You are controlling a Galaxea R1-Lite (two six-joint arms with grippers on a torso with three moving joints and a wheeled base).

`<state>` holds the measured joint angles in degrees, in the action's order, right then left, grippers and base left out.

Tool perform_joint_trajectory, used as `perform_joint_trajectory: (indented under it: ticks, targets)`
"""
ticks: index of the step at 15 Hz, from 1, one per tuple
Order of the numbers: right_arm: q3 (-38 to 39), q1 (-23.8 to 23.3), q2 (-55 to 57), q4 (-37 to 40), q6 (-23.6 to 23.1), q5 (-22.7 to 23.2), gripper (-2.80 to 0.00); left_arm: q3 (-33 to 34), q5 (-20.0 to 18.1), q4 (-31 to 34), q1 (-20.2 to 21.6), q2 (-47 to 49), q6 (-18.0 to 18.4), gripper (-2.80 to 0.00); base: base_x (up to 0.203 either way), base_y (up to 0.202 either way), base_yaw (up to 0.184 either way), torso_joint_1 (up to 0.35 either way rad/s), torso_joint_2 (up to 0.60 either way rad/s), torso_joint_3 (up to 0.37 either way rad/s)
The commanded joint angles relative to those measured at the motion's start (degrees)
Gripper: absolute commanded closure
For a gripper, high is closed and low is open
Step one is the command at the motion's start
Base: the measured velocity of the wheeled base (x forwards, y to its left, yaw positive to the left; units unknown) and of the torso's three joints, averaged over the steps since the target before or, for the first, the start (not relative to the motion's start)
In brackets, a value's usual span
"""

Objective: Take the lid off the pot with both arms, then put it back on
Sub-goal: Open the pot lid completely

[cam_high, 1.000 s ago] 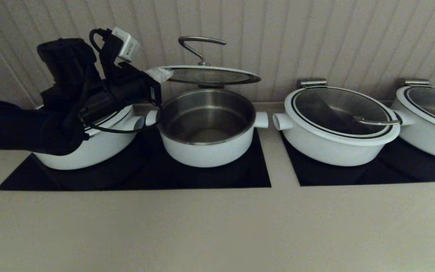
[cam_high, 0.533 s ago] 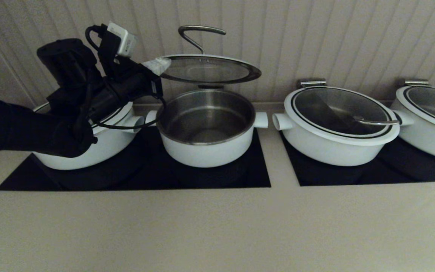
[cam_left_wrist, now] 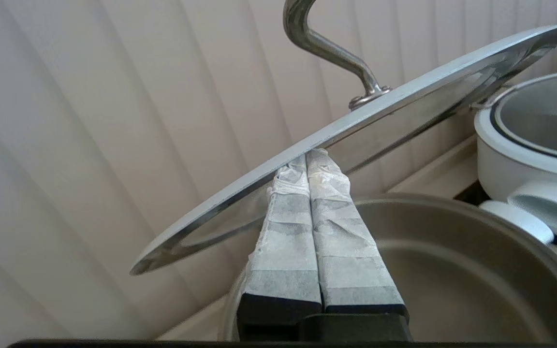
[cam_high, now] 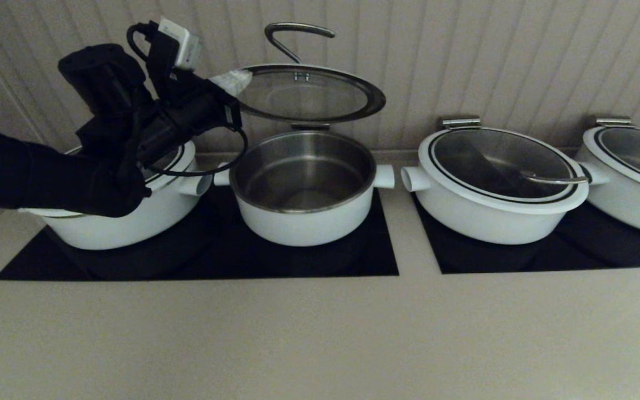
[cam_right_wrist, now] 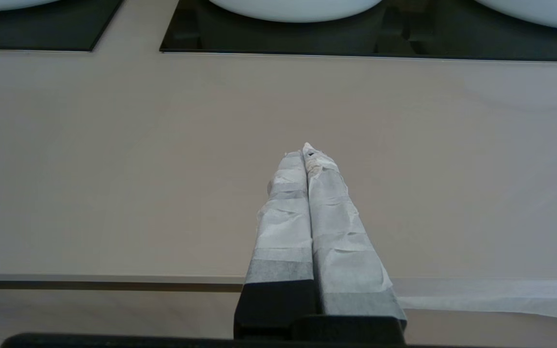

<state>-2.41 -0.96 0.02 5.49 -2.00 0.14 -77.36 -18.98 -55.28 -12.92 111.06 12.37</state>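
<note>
Glass, white-rimmed round lid (cam_high: 310, 93) tilts above the steel-lined white pot (cam_high: 304, 189), propped from beneath by the left gripper (cam_left_wrist: 310, 159), fingers pressed together; right gripper (cam_right_wrist: 306, 153) parked, likewise closed.

My left arm (cam_high: 64, 178) is bulky and matte black, with loose black cables (cam_high: 203, 169) looping beside it and a small white box (cam_high: 182, 43) mounted on top. Creased white tape wraps my left fingers (cam_left_wrist: 285, 241) and right fingers (cam_right_wrist: 341, 241) above black bases.

Looking like a kitchen: white pots (cam_high: 498, 189) sitting on black cooktops (cam_high: 198, 261) along a beige counter (cam_high: 320, 333).
</note>
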Motion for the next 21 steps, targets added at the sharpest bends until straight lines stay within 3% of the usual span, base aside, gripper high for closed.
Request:
perform_joint_trajectory:
  ticks: [1,8,10,13,18,21]
  targets:
    - [0.05,0.0,0.06,0.05,-0.02,0.03,0.0,-1.79,-0.09,-0.35,0.0,1.19,0.19,0.0,0.0,0.0,0.0,0.0,0.0,0.0]
    - [0.12,0.0,0.05,0.05,-0.02,0.03,0.0,-6.94,-0.06,-0.81,0.0,4.3,0.6,0.0,0.0,0.0,0.0,0.0,0.0,0.0]
    - [0.1,0.0,-0.02,0.05,0.01,0.03,0.0,-7.18,-0.09,-4.55,0.0,5.7,1.47,0.0,0.0,0.0,0.0,0.0,0.0,0.0]
    - [0.05,0.0,0.04,0.05,-0.02,0.03,0.0,-7.61,-0.03,-5.27,0.0,5.93,1.66,0.0,0.0,0.0,0.0,0.0,0.0,0.0]
    - [0.13,0.0,-0.02,0.05,-0.02,0.03,0.0,-15.58,0.67,-4.95,0.0,8.36,2.57,0.0,0.0,0.0,0.0,0.0,0.0,0.0]
    - [0.13,0.0,-0.02,0.05,-0.02,-0.01,0.0,-16.16,0.7,-5.1,0.0,9.0,4.06,0.0,0.0,0.0,0.0,0.0,0.0,0.0]
